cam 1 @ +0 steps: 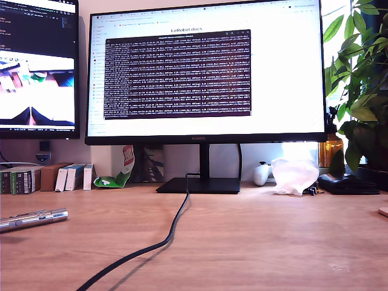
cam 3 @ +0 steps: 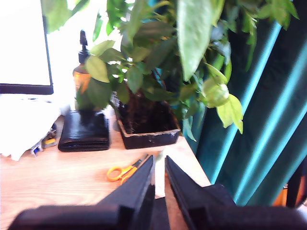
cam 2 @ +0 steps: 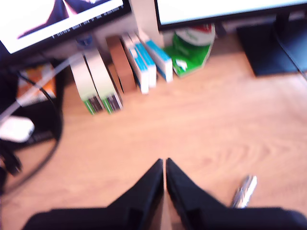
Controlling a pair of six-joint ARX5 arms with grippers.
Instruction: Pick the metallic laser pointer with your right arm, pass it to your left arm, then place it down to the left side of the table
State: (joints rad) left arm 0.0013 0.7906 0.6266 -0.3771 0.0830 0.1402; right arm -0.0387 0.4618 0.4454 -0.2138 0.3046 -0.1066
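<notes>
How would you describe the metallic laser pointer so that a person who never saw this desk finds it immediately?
Start from the large monitor and go down to the wooden table, then to the exterior view's far left edge. There the metallic laser pointer lies flat on bare wood, in front of the small boxes. It is the only shiny silver cylinder; the black cable nearby is dull and curved.
</notes>
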